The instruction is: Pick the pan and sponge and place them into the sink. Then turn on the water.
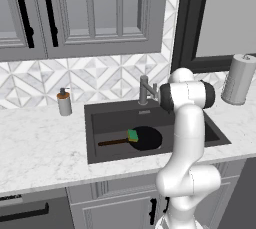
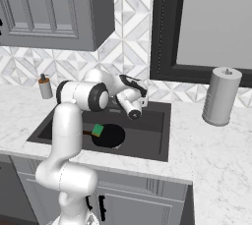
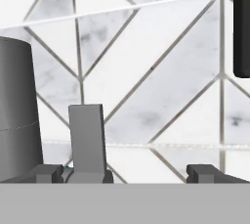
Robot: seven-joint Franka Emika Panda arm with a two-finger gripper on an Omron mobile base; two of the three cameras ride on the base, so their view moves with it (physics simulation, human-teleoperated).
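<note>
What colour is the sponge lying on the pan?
Green on top; the sponge shows best in the left base view.

The gripper [image 2: 141, 102] is hovering over the back of the sink [image 2: 156, 143]. Below it and nearer the robot, the pan [image 2: 109, 135] is lying in the basin, with the sponge [image 2: 97, 130] resting on it.

- Lighting: even, bright, diffuse; no evident source.
- Shadows: faint; sink [image 1: 100, 118] basin dark.
- Glare: mild sheen on the white arm.
- Sharpness: rendered, slightly soft; no edge distortion.
</note>
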